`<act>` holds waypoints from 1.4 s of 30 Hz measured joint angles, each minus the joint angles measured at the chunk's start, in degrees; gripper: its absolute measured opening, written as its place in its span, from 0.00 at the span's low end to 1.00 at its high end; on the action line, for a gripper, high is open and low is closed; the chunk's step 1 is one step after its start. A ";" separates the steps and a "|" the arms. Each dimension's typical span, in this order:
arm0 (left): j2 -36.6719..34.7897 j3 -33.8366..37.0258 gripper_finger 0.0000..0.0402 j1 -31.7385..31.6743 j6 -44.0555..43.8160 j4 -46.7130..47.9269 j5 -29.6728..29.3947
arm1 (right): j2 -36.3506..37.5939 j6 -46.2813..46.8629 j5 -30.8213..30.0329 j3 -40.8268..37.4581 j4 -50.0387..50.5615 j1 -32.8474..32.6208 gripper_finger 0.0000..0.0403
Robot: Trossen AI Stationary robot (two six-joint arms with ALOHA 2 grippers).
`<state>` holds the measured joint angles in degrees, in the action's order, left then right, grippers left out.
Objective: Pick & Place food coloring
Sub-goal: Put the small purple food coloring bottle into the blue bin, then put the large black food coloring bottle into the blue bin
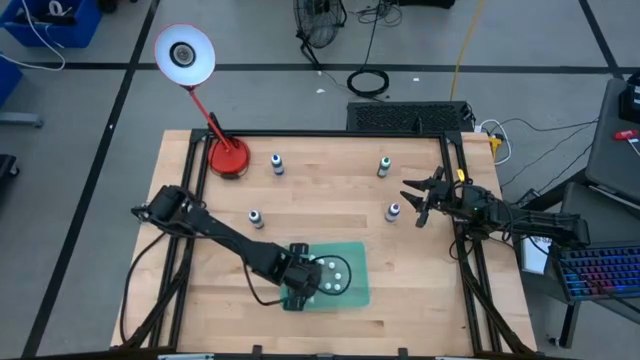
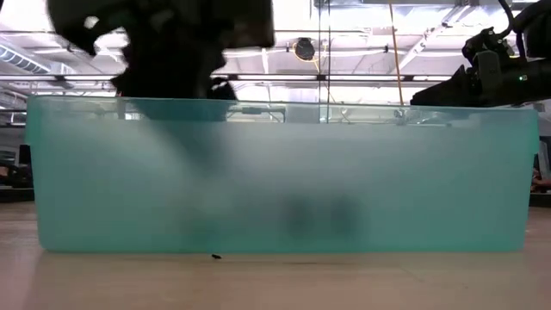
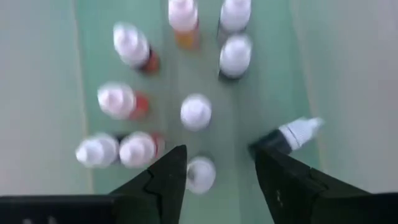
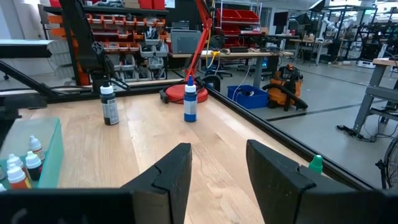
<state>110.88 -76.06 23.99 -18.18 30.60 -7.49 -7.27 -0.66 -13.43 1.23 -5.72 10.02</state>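
A see-through green bin [image 1: 352, 262] stands near the table's front edge and holds several small food coloring bottles with white caps [image 3: 196, 112]. My left gripper [image 3: 217, 155] hangs open over the bin's left part [image 1: 312, 280], pointing steeply down. One dark-bodied bottle [image 3: 289, 135] lies tilted right by the tip of one finger; another cap [image 3: 200, 174] shows below the gap. Bottles also stand upright on the wood [image 1: 277, 164], [image 1: 256, 218], [image 1: 383, 167], [image 1: 394, 212]. My right gripper [image 1: 415, 200] waits open at the table's right edge, pointing level. My left gripper stands with one fingertip [image 3: 267, 163] right beside the dark body [image 3: 268, 142] of the tilted bottle. Whether it touches the bottle I cannot tell. The bottle leans with its white cap pointing away from the fingers and is not between them.
A red desk lamp's base [image 1: 229, 158] stands at the far left corner. Black rails [image 1: 455, 150] frame the table. In the low view the bin's frosted wall [image 2: 284, 181] hides its contents. Bare wood lies between the standing bottles [image 4: 190, 102], [image 4: 109, 104].
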 joint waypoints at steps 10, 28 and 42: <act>-5.55 -3.77 0.49 -1.12 -1.12 11.61 -3.55 | 0.00 -0.01 0.02 0.02 -0.02 0.00 0.35; -27.11 2.60 0.49 -11.26 -33.20 44.83 -5.85 | -0.17 -0.01 0.00 0.02 0.00 0.02 0.35; -27.47 13.59 0.49 -27.36 -21.34 35.32 0.04 | -0.17 -0.01 0.01 0.02 0.00 0.02 0.35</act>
<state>83.42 -62.47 -3.37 -39.52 65.92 -7.45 -7.44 -0.67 -13.42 1.26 -5.72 10.04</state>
